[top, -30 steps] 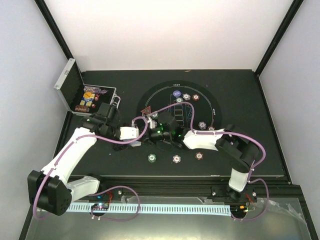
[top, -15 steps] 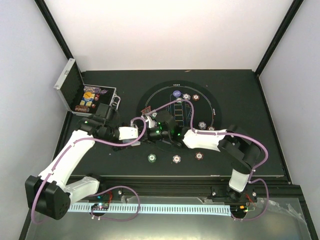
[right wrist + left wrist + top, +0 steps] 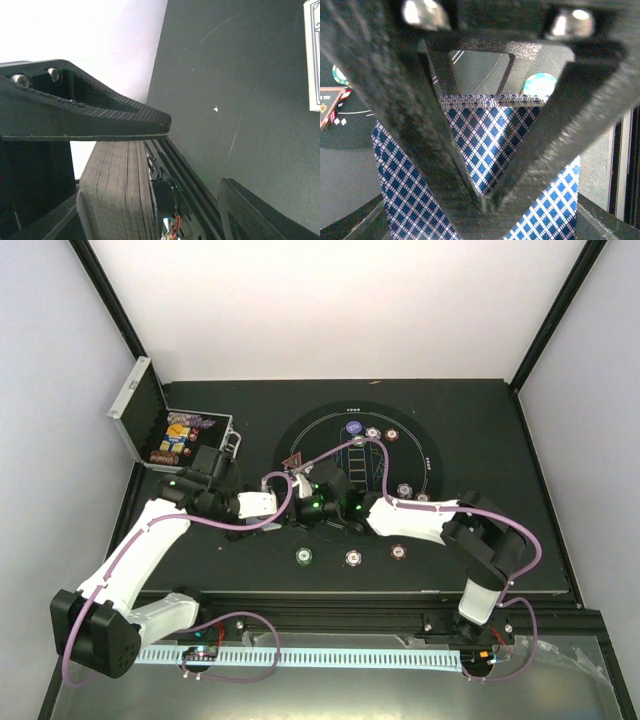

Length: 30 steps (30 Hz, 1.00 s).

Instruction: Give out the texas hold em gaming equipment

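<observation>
Moved: over the last second the right gripper (image 3: 300, 510) has crept slightly rightward, away from the left one, its elbow swinging out to the right. The left arm has barely shifted.
Silver case (image 3: 150, 425): open at the far left with some pieces inside, apart from both arms.
Left gripper (image 3: 485, 201): fingers clamped on the side edges of the blue-and-white checked deck.
Red triangle marker (image 3: 293, 462): on the left rim of the round mat (image 3: 420, 455), just beyond the meeting grippers.
Deck (image 3: 117, 195): a thick stack between the two arms, seemingly clear of the table.
Right gripper: open around the deck, one finger flat on top, the other beneath.
Chips: a green chip (image 3: 304, 556), a white chip (image 3: 353, 558) and a brown-red chip (image 3: 399, 552) lie in a row near the front edge. Others sit on the mat.
Doing it well: the step is probably peeling one card off for dealing. Keep the deck level and firmly clamped, catch only the top card, and draw it out along its own plane so the stack neither fans nor spills.
</observation>
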### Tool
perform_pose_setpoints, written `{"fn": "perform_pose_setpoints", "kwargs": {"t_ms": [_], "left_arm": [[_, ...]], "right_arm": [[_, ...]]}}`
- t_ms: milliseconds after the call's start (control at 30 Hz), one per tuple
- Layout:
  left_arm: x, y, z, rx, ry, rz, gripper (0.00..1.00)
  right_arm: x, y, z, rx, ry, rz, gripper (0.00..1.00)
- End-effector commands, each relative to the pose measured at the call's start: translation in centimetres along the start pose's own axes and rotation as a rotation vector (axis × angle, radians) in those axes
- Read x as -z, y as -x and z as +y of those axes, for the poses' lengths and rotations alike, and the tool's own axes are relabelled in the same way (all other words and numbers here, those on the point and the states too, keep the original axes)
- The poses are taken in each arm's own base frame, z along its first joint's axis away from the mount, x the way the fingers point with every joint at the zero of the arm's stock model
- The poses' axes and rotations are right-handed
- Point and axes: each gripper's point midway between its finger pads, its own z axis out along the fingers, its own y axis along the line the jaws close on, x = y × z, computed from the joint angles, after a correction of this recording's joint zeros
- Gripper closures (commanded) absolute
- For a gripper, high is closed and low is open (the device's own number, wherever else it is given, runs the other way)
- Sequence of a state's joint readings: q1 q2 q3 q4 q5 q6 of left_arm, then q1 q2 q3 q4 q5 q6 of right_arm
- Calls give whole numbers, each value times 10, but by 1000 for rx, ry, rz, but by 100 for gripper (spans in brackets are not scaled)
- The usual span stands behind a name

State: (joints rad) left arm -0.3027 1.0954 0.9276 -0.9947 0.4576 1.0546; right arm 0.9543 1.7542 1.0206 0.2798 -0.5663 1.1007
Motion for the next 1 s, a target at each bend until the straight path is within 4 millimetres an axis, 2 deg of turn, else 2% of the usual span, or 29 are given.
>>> {"fn": "perform_pose_setpoints", "kwargs": {"t_ms": [0, 233, 333, 500, 667, 967], "left_arm": [[10, 18, 10, -31, 28, -54, 98], [9, 14, 8, -37, 21, -38, 98], [8, 13, 8, -39, 22, -31, 98], [9, 12, 8, -41, 26, -24, 98], [9, 10, 9, -48, 32, -15, 99], [7, 6, 10, -46, 39, 5, 98]], "right_arm": [[-10, -9, 11, 2, 29, 44, 37], [-18, -11, 24, -16, 132, 66, 33], [-21, -11, 23, -24, 135, 74, 33], [-20, -9, 4, -51, 72, 61, 37], [-5, -1, -24, -62, -29, 13, 43], [14, 4, -34, -32, -107, -11, 45]]}}
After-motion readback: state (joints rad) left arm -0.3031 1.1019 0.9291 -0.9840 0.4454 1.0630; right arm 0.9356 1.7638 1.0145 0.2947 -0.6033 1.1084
